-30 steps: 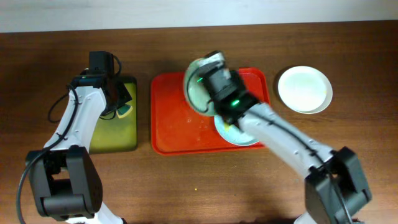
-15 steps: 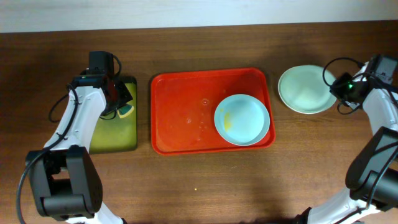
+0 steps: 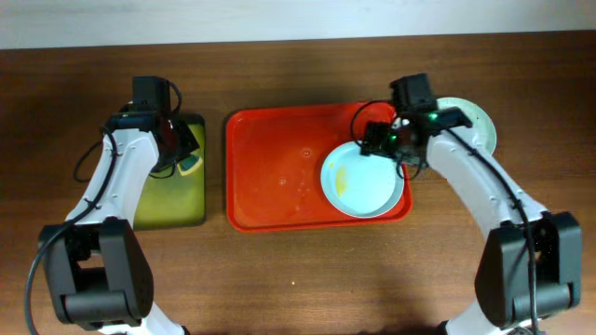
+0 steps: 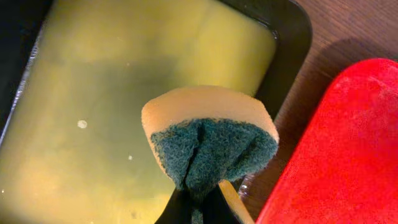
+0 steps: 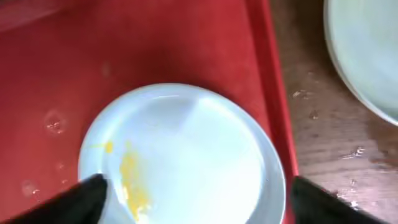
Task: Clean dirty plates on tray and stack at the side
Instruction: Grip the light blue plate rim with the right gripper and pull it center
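A pale mint-blue plate [image 3: 365, 183] [image 5: 186, 155] with a yellow smear on its left side lies in the right part of the red tray [image 3: 279, 172] [image 5: 155, 43]. My right gripper [image 3: 389, 144] [image 5: 202, 205] hovers over this plate's far edge, open, its dark fingertips [image 5: 84, 198] wide apart on either side of the plate and holding nothing. Other plates [image 3: 477, 128] [image 5: 367, 56] sit on the table right of the tray, partly hidden by the right arm. My left gripper [image 3: 179, 149] [image 4: 199, 210] is shut on a yellow and green sponge [image 4: 208, 140].
A black-rimmed tray [image 3: 172, 191] [image 4: 124, 93] with a yellow-green inside stands left of the red tray, under the sponge. Small droplets dot the red tray's middle and the wood beside the side plates.
The right gripper held a plate over the tray, carried it to the side stack, let go, and has swung back over the smeared plate with jaws open. The left arm has not moved.
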Tool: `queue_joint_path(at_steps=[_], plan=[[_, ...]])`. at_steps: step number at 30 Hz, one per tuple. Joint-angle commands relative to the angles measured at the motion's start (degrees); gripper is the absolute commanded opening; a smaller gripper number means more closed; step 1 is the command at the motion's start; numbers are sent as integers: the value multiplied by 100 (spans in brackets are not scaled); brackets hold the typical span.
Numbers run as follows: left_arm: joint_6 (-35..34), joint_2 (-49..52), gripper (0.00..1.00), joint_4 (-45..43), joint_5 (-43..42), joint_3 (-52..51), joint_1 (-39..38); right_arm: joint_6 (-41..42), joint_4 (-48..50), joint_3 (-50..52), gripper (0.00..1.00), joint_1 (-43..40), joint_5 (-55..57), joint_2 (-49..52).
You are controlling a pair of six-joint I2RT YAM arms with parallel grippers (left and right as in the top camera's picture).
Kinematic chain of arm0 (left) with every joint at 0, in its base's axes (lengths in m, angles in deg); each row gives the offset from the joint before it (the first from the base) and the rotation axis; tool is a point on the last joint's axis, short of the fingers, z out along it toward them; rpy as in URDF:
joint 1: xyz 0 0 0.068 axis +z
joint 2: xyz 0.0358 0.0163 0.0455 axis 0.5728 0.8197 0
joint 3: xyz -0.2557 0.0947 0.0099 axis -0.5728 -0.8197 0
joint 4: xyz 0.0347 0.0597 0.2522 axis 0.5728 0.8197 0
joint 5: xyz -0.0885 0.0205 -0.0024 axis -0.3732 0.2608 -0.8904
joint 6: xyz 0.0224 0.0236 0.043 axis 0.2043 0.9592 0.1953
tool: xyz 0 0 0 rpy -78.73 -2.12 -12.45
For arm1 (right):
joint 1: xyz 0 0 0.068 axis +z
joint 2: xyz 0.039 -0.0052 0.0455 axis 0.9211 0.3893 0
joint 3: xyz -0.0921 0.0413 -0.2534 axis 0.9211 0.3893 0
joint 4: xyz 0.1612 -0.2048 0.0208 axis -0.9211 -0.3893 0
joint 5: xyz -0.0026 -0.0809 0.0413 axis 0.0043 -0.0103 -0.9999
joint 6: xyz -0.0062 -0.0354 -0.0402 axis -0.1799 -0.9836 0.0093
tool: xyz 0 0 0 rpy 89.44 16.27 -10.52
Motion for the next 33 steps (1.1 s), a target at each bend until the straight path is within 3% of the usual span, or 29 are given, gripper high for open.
queue_joint_path(at_steps=[1,4,5,10,15,22,26,33], plan=[[59,-24,0,-9,-516,-11,-68,407,-39,22,99,452,326,-4],[841,-22,0,-46,-990,-11,-555,407,-164,22,99,619,57,-4],[966,-22,0,-50,-1003,-11,-796,407,-166,22,94,612,59,-4],[1025,-22,0,-337,-719,-11,-1884,411,-557,22,53,562,511,15],[1023,-20,0,-398,-743,-13,-1965,557,-870,125,50,234,748,24],[1023,-20,0,-396,-743,-13,-1965,184,422,1139,46,-245,636,140],[1023,-20,0,-398,-743,-13,-1965,-7,553,1167,45,-245,542,343],[1023,-20,0,-398,-743,-13,-1965,-695,870,1165,42,-245,-852,472]])
